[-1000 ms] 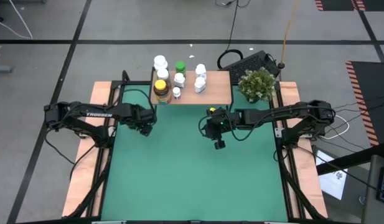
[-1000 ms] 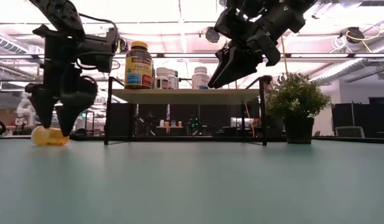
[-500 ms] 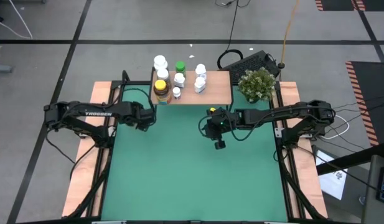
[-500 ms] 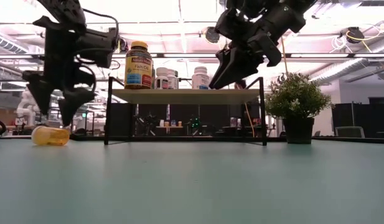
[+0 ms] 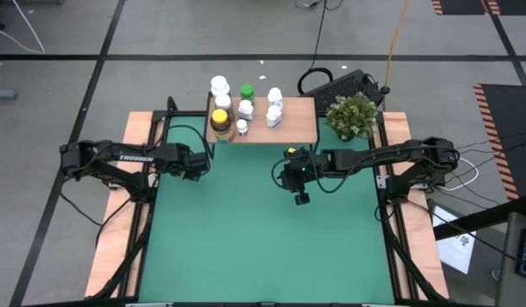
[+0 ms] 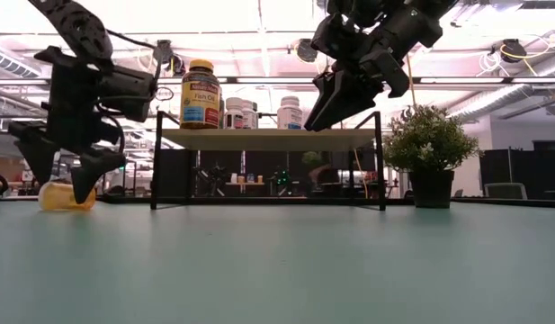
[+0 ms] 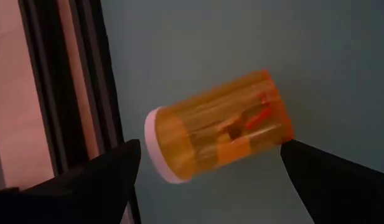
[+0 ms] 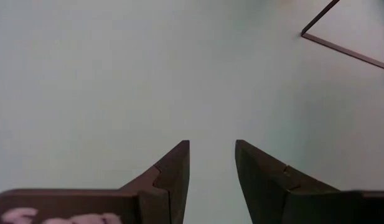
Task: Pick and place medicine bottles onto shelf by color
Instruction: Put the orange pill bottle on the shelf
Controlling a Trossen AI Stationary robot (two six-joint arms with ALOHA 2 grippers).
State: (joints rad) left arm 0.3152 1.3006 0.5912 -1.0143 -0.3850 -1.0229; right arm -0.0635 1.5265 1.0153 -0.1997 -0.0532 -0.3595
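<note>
Since most of the small plastic medicine bottles [image 5: 244, 108] already stand on the light wood shelf [image 5: 297, 125], it looks nearly done: one translucent orange bottle [image 7: 218, 125] lies on the table between the left gripper [image 7: 210, 171]'s wide-open fingers, while the right gripper [image 8: 211, 163], narrowly parted and empty, hangs mid-table.

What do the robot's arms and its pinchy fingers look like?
Both arms are dark, nearly black, built of chunky jointed links with black cables looping alongside. The left arm has white TROSSEN lettering. The right arm shows a small green light near its wrist. The right gripper has two flat, dark, wedge-shaped fingers; the left gripper has dark ones too.
</note>
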